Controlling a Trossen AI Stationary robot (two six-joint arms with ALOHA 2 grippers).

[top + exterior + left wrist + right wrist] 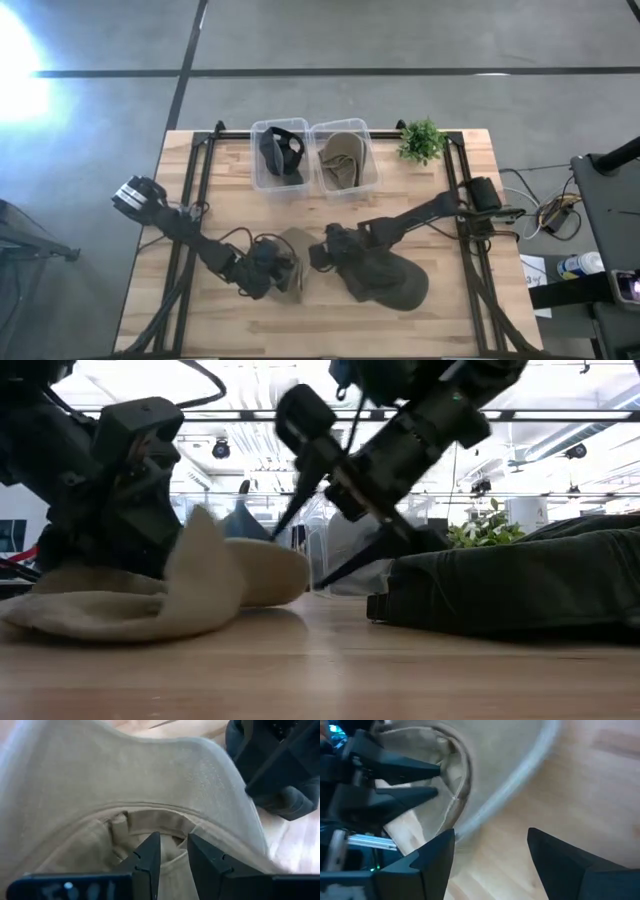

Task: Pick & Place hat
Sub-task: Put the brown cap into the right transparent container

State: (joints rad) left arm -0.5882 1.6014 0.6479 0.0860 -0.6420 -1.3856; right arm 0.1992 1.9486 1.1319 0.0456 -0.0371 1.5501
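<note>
A tan hat [297, 250] lies on the table, its brim [205, 575] curling up. My left gripper [174, 851] is part open at it from the table's left. A dark green hat [390, 283] rests flat to its right, under my right arm. My right gripper [492, 845] hangs open between the two hats, fingers pointing at the tan hat's brim [520, 775], touching nothing that I can see. My left gripper has its two fingers apart at the tan hat, by the inner band of the crown opening [172, 837], where crown meets brim. The fingers come slanting down from the table's left. The hat's underside faces up, with the brim raised beyond the fingers.
Two clear bins stand at the far edge: the left bin [256, 160] holds a dark hat, the right bin [372, 160] a tan one. A small green plant [421, 140] stands to their right. Bare wood lies along the near edge [330, 325].
</note>
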